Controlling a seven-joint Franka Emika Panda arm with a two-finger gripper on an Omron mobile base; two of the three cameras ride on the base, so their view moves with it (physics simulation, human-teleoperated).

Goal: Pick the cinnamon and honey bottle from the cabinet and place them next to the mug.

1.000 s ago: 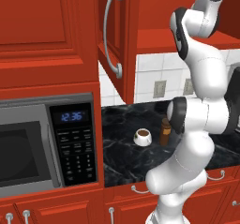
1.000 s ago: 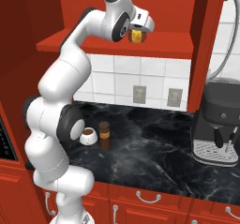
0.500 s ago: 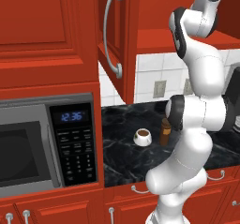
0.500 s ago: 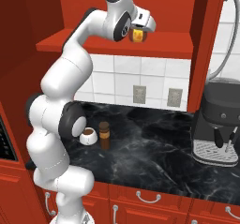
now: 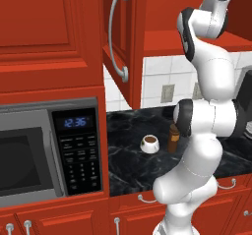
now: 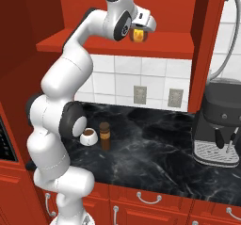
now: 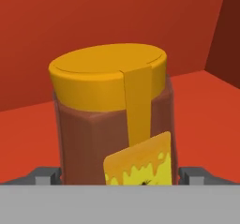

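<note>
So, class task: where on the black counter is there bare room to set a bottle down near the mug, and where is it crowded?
Bare counter stretches from the brown cinnamon bottle across to the coffee machine, and along the front edge above the drawers. It is crowded right at the mug: the cinnamon bottle stands close on one side and the robot's arm sits on the other.

honey bottle (image 7: 115,120): base cut off, hand view | cinnamon (image 5: 173,138): partly behind arm, left base view

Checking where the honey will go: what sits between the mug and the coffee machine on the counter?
The cinnamon stands right beside the mug; from there to the coffee machine the counter is bare, per the right base view.
</note>
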